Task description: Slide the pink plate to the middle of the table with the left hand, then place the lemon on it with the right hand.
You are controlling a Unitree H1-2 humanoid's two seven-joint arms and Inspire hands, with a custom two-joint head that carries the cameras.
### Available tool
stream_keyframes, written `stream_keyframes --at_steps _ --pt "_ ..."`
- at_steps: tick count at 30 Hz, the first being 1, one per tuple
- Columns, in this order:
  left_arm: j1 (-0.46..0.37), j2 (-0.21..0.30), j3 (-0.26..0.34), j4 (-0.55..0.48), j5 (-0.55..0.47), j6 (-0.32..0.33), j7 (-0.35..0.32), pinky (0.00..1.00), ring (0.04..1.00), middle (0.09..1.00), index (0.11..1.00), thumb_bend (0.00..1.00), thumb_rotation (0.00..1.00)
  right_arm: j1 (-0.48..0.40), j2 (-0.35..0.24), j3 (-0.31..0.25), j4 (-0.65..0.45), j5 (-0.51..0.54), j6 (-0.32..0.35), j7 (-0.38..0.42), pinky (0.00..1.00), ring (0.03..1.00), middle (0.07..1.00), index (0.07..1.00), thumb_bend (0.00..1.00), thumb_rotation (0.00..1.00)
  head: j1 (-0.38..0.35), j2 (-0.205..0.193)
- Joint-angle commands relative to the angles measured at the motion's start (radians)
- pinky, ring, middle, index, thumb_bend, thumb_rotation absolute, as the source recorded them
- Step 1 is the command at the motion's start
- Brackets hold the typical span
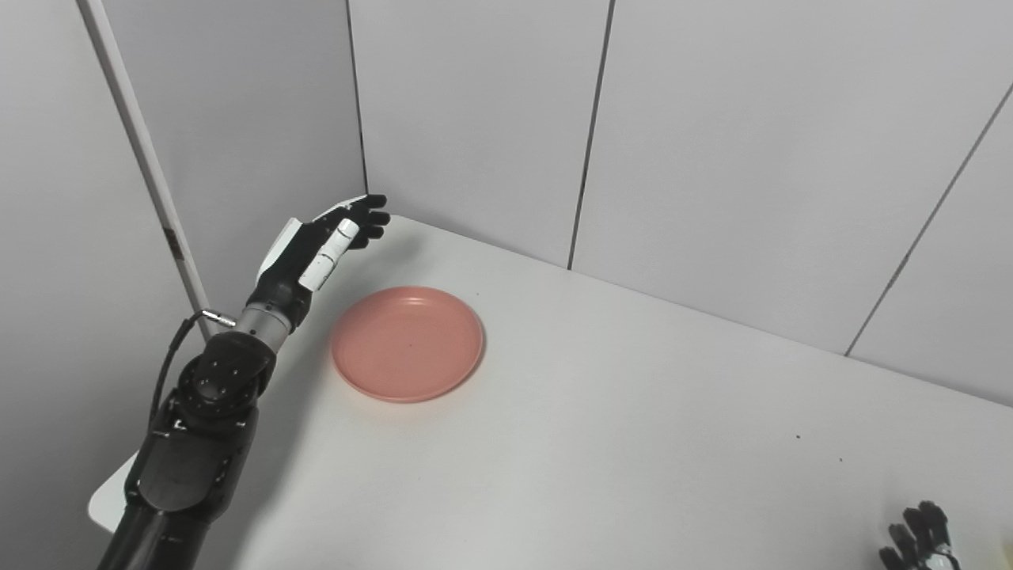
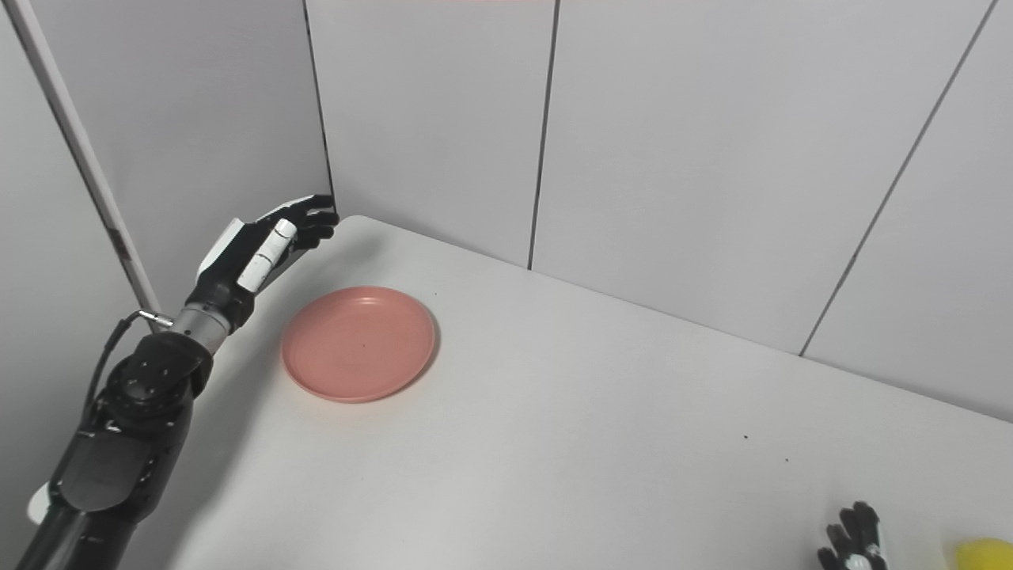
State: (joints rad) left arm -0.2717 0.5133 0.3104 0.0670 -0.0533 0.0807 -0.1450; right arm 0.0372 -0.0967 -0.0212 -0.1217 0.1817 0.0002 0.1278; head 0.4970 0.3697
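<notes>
1. Two hands in my feed: left hand [image 1: 328, 241] is raised above the far-left corner of the worktop [image 1: 633, 443], right hand [image 2: 855, 546] is only a sliver at the bottom-right edge
2. Left fingers [image 1: 368, 215] are stretched out and a little apart, pointing at the corner where the wall panels [image 1: 475, 119] meet; I see nothing held in them
3. Left hand is not touching the pink plate [image 1: 407, 343]; it hangs just behind and to the left of the plate's rim, clear of the surface as far as I can see
4. Pink plate lies flat on the worktop, left of centre and towards the back, with nothing on it
5. Lemon [image 2: 981, 552] shows mainly in the right eye view, a yellow patch cropped by the bottom-right corner, on the near-right part of the worktop
6. Right hand sits just left of the lemon, with a gap between them; only the dark fingertips [image 2: 866, 518] poke up into view, so I cannot tell whether that hand is spread or closed
7. Lemon and plate are well apart, at opposite sides of the worktop
</notes>
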Motion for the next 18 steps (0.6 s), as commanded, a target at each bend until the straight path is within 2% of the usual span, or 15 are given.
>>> stream_keyframes --at_steps 1,5,9,13,18 --pt "-0.036 0.029 -0.003 -0.001 0.020 -0.058 0.021 0.81 0.795 0.798 0.794 0.80 1.00 -0.013 -0.008 -0.011 -0.009 0.011 -0.027 0.010 1.00 1.000 1.000 0.999 0.65 0.90 0.006 -0.003" --pt "-0.034 0.012 -0.007 0.041 0.024 -0.093 0.036 0.85 0.805 0.803 0.805 0.80 1.00 -0.015 -0.009 -0.014 -0.002 0.009 -0.031 0.013 1.00 1.000 0.992 0.993 0.65 0.91 0.016 -0.008" --pt "-0.033 0.016 -0.025 0.073 0.043 -0.099 0.040 0.86 0.823 0.819 0.822 0.80 1.00 -0.016 -0.009 -0.016 0.003 0.010 -0.036 0.019 1.00 1.000 0.989 0.991 0.65 0.91 0.021 -0.010" --pt "-0.040 0.019 -0.038 0.145 0.033 -0.144 0.022 0.89 0.839 0.830 0.831 0.81 1.00 -0.014 -0.009 -0.019 0.010 0.019 -0.035 0.025 1.00 1.000 0.992 0.996 0.66 0.90 0.025 -0.010" --pt "-0.056 0.017 -0.041 0.249 0.008 -0.194 0.009 0.87 0.845 0.831 0.839 0.84 1.00 -0.015 -0.013 -0.018 0.020 0.021 -0.051 0.034 1.00 0.989 0.988 0.999 0.66 0.91 0.031 -0.011"
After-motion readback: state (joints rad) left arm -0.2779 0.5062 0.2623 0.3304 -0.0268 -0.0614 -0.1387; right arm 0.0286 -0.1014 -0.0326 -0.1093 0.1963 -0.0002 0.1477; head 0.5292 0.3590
